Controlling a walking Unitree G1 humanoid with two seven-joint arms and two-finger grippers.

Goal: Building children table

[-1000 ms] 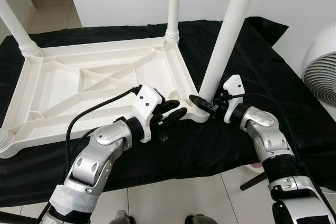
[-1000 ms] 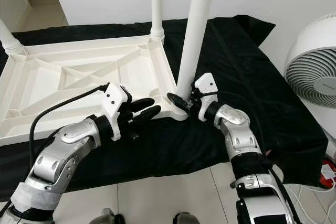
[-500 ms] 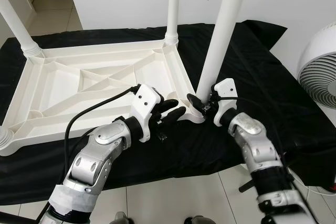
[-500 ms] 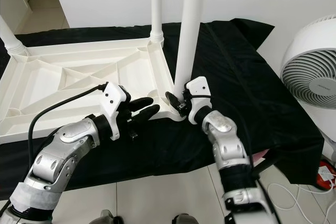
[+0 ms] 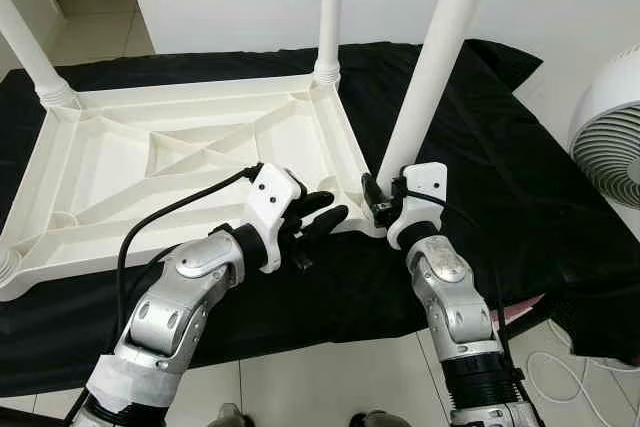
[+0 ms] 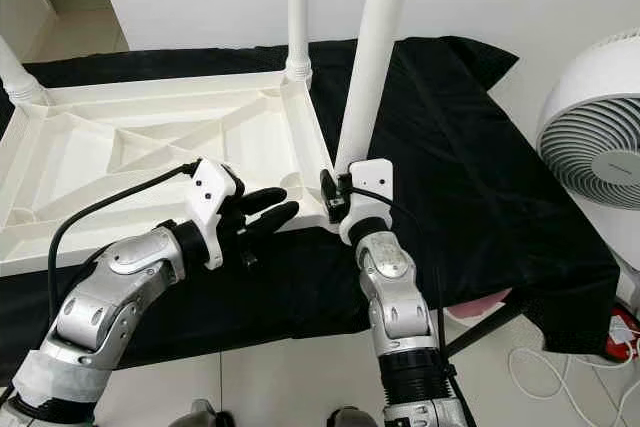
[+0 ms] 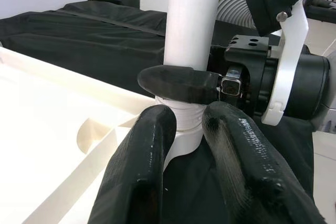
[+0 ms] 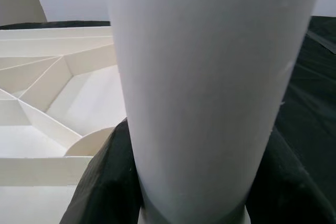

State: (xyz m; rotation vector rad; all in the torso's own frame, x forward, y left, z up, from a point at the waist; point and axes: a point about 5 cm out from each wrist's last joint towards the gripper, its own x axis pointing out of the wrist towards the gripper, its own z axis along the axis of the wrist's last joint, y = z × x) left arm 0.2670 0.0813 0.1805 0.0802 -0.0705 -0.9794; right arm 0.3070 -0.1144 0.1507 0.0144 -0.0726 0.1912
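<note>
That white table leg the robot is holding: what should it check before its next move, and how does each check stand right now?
1. Right gripper grips the leg near its base, fingers on both sides: ok.
2. Left gripper hovers by the near corner of the upturned table top, fingers apart: ok.
3. Leg stands straight in its corner socket: not ok, it leans toward the robot's right, unlike the far leg.
4. Leg fully seated in the socket: not ok, threads still show above the socket.
5. Table top lies flat on the black cloth: ok.
6. Fan is apart from the arms: ok.
</note>
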